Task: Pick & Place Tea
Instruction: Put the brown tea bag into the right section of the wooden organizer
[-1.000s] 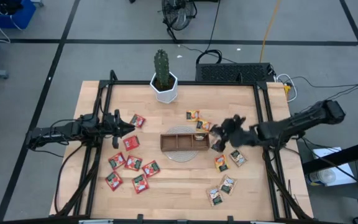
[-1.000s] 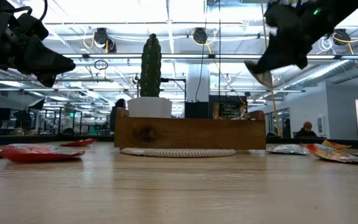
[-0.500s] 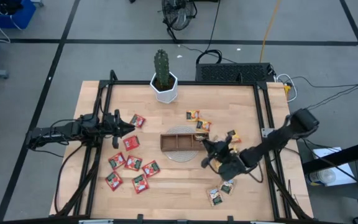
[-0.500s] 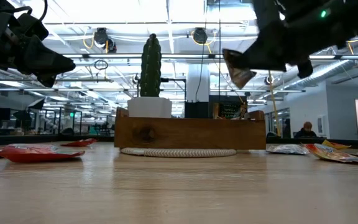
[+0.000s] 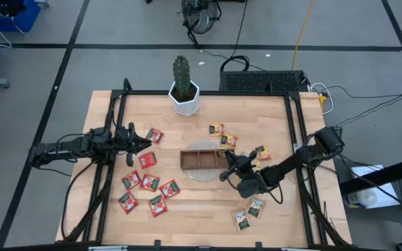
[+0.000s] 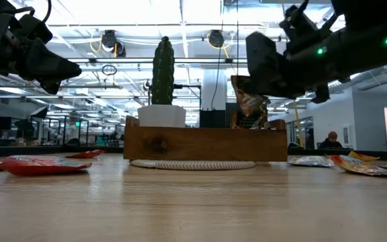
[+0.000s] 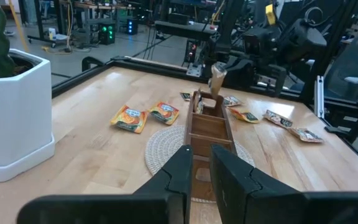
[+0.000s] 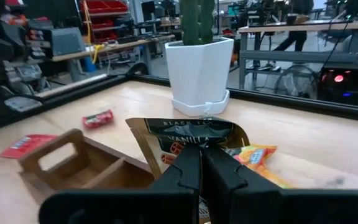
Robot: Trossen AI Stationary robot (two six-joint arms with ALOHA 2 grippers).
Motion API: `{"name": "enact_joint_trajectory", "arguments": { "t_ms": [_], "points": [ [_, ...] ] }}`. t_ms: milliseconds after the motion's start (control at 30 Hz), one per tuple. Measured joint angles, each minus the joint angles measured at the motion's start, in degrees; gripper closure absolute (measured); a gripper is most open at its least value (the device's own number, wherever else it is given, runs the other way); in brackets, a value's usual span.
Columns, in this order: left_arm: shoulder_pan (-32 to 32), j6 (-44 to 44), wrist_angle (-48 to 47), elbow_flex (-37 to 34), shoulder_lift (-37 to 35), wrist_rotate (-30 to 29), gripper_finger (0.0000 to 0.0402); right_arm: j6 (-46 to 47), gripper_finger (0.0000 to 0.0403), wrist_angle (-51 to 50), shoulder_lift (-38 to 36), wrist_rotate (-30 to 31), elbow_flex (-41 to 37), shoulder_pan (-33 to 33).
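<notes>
Item, right gripper (image 8: pixel 199 163): I have it clenched on one dark tea sachet (image 8: pixel 185 138), carried off the tabletop (image 5: pixel 201 213) at the right end of the wooden tray (image 5: pixel 206 159); the low view shows the sachet hanging just above the tray rim. Item, left gripper (image 5: pixel 144 144): parked above the red sachets (image 5: pixel 147 160) on the tabletop's left side, fingers nearly together, nothing held. Item, step in hand: the drop into the tray. I judge it best to centre the sachet over the right-end compartment, lower until its bottom edge is inside the walls, then let go, since a release from height could let it catch on a divider. Item, clearance: orange sachets (image 5: pixel 218 130) lie just behind the tray's right end, more (image 5: pixel 249 213) toward the front right corner; open room lies above.
</notes>
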Motion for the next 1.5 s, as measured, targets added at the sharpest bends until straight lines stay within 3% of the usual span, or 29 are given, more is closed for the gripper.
{"name": "enact_joint_trajectory", "arguments": {
  "t_ms": [200,633,1133,1333,1500],
  "points": [
    [0.0,0.0,0.0,0.0,0.0,0.0,0.0344,-0.6,0.0403,0.0,0.1,-5.8,0.0,-1.9],
    [0.0,0.0,0.0,0.0,0.0,0.0,0.0344,-2.3,0.0402,-0.4,1.8,-10.8,0.0,-3.5],
    [0.0,0.0,0.0,0.0,0.0,0.0,0.0344,-4.8,0.0287,-0.4,1.8,-10.2,0.0,-3.5],
    [0.0,0.0,0.0,0.0,0.0,0.0,0.0344,-6.9,0.0279,-0.1,1.6,-9.9,0.0,-3.5],
    [0.0,0.0,0.0,0.0,0.0,0.0,0.0344,-17.6,0.0284,3.8,-1.3,-10.0,0.0,-3.5]
  ]
}}
